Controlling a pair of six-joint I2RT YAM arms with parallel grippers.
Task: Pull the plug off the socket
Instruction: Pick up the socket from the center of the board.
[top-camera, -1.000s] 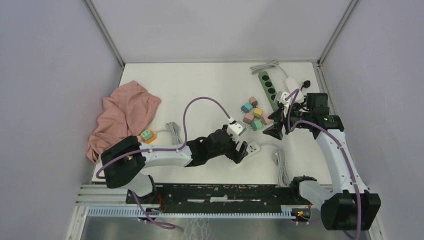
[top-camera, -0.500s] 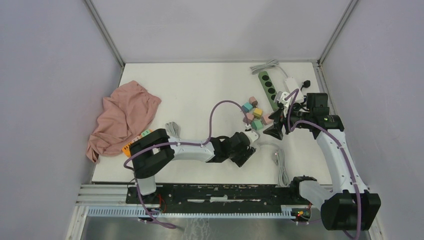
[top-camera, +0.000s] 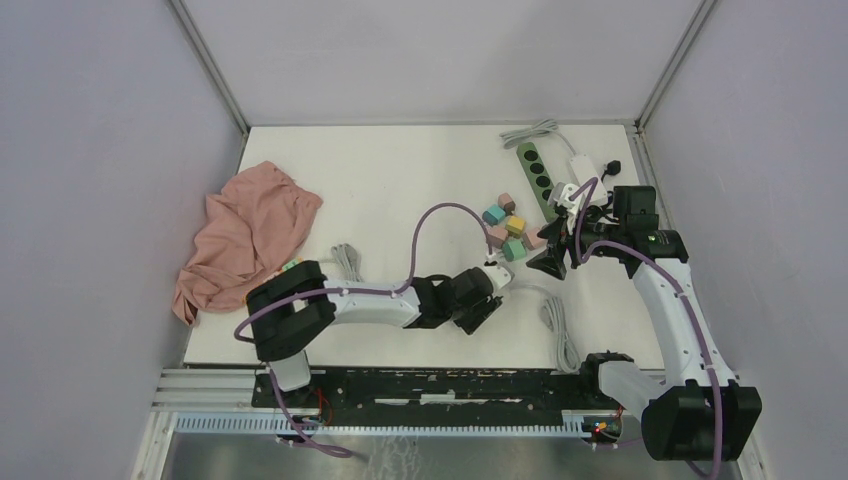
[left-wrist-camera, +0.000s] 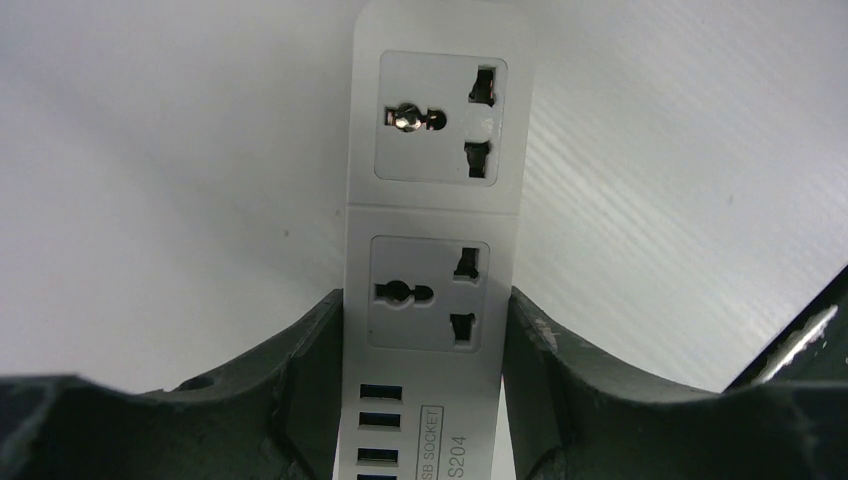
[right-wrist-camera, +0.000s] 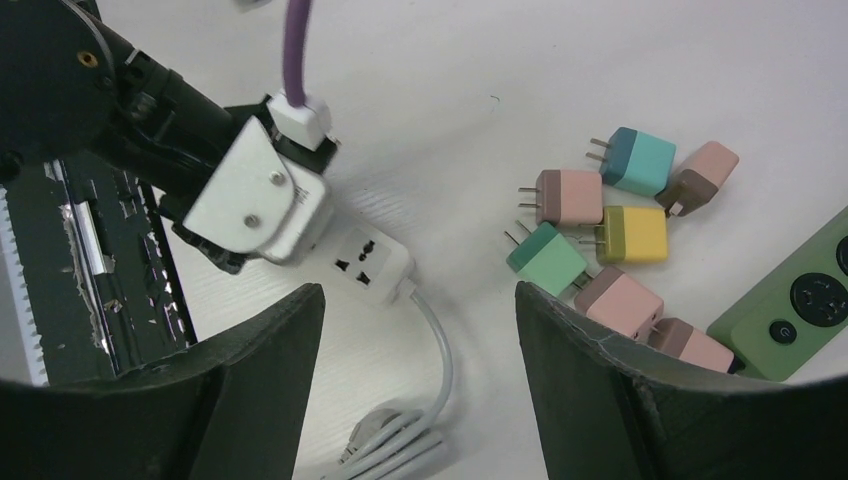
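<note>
Left tool closed on the white socket strip, fingers pressed to both long edges. The strip lies flat on the worktop, near the coloured plug adapters. Right tool wide open, empty, beside those adapters.

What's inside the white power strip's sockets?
Nothing: both sockets on the white power strip are empty. Past its USB ports, the strip is covered by the left end effector.
</note>
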